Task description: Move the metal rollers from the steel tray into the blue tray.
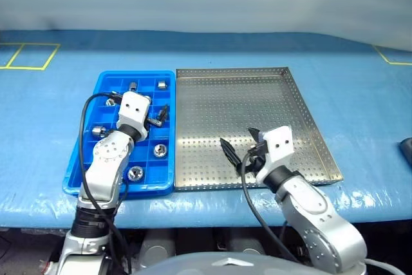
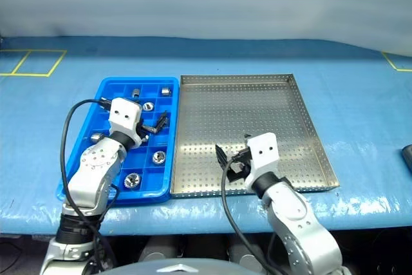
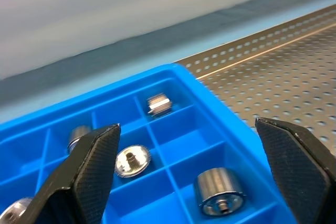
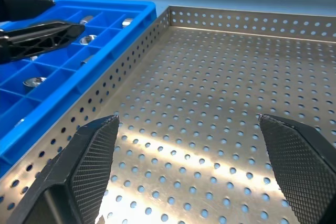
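The steel tray [image 1: 257, 94] lies bare beside my blue tray [image 1: 103, 88], right of it. My metal rollers [image 1: 160, 150] sit in blue compartments (several). My left gripper [image 1: 162, 114] hovers there, spread; my right gripper [image 1: 239, 145], spread, over steel.

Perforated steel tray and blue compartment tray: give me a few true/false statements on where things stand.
1. The square perforated steel tray holds no rollers. True.
2. The shiny silver metal rollers lie in compartments of the bright blue plastic tray. True.
3. The left hand is clamped on a roller. False: its fingers are apart with nothing between them.
4. The right hand is over the blue tray. False: it is over the steel tray, open and empty.
5. The blue tray sits to the right of the steel tray. False: it is on the left, alongside it.
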Controlling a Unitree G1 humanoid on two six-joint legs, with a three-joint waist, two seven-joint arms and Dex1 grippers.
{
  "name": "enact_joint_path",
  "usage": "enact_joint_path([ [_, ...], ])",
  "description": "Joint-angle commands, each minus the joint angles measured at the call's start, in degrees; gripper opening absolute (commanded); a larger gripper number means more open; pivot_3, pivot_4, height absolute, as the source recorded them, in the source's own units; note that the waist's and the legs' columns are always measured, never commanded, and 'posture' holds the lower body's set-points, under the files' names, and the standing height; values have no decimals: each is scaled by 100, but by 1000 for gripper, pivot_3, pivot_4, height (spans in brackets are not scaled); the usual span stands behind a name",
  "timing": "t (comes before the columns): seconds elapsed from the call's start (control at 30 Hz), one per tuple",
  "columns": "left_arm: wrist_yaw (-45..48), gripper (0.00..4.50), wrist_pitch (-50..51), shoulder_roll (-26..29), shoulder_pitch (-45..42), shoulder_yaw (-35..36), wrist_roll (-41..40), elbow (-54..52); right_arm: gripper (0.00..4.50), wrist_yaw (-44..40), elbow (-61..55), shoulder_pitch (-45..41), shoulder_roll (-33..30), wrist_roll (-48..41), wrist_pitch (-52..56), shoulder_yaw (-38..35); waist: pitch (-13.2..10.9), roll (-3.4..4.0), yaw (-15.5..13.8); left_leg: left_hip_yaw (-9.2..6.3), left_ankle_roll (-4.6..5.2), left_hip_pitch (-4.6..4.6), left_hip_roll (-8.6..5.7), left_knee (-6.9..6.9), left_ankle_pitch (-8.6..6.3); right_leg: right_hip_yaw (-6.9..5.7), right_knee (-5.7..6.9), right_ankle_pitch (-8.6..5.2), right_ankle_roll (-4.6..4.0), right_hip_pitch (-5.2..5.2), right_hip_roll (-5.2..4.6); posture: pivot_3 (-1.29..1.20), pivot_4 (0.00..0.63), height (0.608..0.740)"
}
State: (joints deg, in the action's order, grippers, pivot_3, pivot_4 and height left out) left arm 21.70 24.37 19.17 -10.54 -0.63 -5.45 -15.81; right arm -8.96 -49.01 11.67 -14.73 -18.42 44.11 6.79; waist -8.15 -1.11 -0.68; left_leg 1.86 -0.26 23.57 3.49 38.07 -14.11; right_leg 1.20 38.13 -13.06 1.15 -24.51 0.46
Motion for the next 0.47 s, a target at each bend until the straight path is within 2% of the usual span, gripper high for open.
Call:
enact_joint_path([
  [0.03, 825, 4469, -366, 296, 28, 0, -451, -205, 4500, -331, -375, 221, -293, -218, -92, -359, 0, 0, 7, 0, 0, 0, 0, 0, 0, 0, 0, -2, -3, 0, 0, 11, 150, 740],
  [0.23, 1749, 4469, -200, 617, 168, -137, -1078, -422, 4500, -460, -411, 346, -447, -322, -122, -539, 0, 0, 80, 2, 0, -4, 3, 7, 0, 2, 5, -14, -24, 3, 1, 1, 150, 740],
  [0.47, 1955, 4469, -89, 824, 230, -241, -1206, -530, 4500, -543, -360, 340, -491, -311, -139, -363, 0, 0, 134, 2, 1, -5, 2, 5, 0, 5, 5, -15, -24, 2, 1, 1, 150, 740],
])
